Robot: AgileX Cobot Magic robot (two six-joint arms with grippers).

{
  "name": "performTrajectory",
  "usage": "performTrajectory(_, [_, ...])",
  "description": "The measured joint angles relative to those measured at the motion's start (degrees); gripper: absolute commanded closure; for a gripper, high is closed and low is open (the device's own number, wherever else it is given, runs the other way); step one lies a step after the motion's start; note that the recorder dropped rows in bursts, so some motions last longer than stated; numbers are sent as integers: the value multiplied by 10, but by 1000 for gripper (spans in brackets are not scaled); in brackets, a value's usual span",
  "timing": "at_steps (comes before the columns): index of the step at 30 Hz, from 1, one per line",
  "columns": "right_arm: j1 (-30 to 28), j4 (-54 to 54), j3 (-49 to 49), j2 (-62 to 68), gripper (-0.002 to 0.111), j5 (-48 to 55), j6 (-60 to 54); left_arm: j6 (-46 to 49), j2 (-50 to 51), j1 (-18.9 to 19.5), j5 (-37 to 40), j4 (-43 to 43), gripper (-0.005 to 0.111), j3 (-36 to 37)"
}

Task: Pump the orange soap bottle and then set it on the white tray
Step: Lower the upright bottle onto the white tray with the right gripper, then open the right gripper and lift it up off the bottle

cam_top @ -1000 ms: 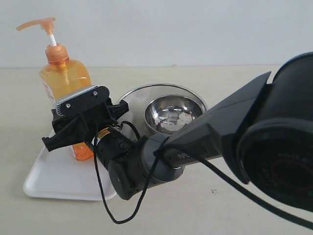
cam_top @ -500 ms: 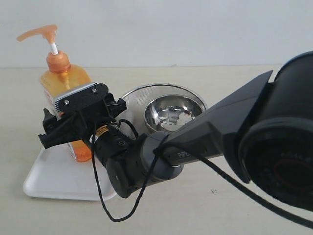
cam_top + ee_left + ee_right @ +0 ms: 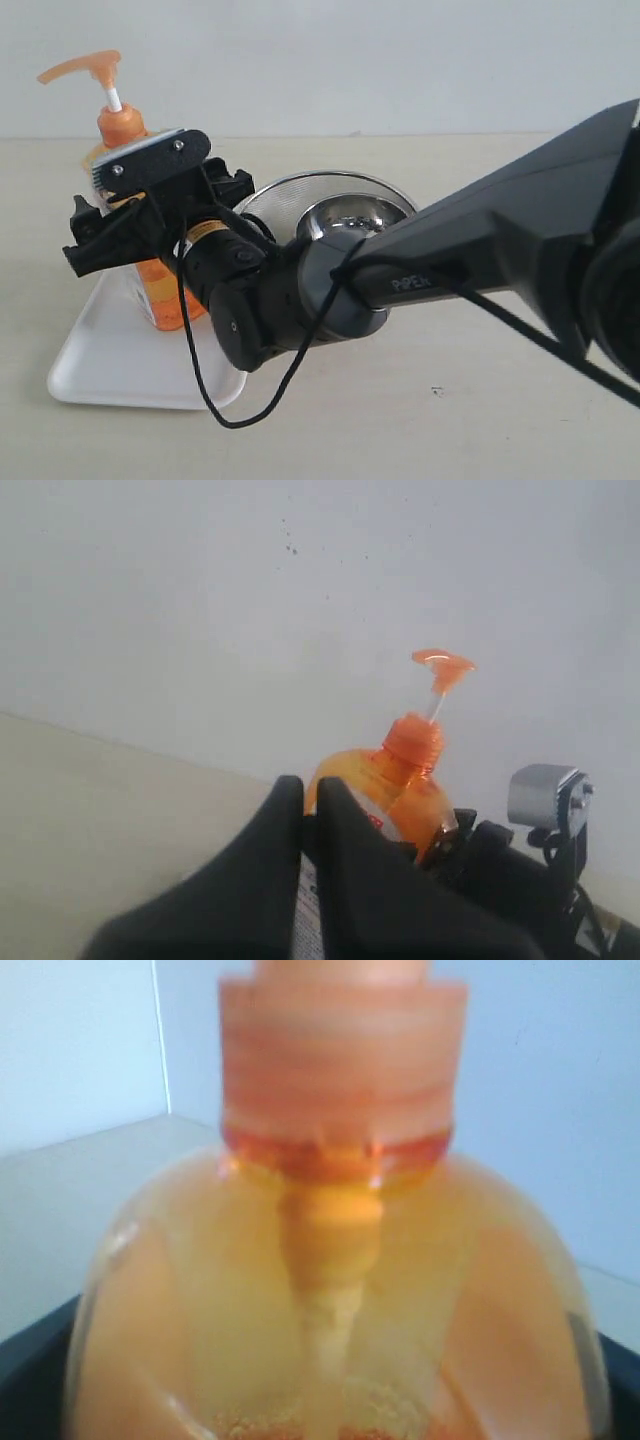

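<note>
While I watch the exterior view, the orange soap bottle (image 3: 160,295) stands out as a tall see-through orange container with an orange pump spout on a white stem and a ribbed orange collar. A white label shows on its side. In the right wrist view the bottle (image 3: 330,1290) fills the picture, blurred, with the dip tube visible through the liquid.

The right gripper (image 3: 118,225) has reached across to the left of the scene and is clamped around the bottle's body below the collar. Its black fingers show at both lower edges of the right wrist view, so the right gripper (image 3: 330,1390) holds the bottle between them. The left gripper (image 3: 303,820) has its fingers drawn narrow with only a slit between them and nothing in it. From there the bottle (image 3: 390,780) lies just beyond the fingertips.

The bottle's base is over the white tray (image 3: 110,365), which lies flat on the table (image 3: 450,420). I cannot tell whether the base touches it. Just beside the tray sits a round steel strainer bowl (image 3: 290,195), with a shiny inner bowl inside a wider mesh rim.
</note>
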Motion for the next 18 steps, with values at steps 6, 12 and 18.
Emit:
performTrajectory(6, [0,21,0,-35,20,37,-21,0,0,0,0,0,102,0])
performTrajectory(12, [0,78,0,-90,20,106,-90,0,0,0,5,0,102,0])
performTrajectory(18, [0,130,0,-126,21,178,-151,0,0,0,7,0,102,0])
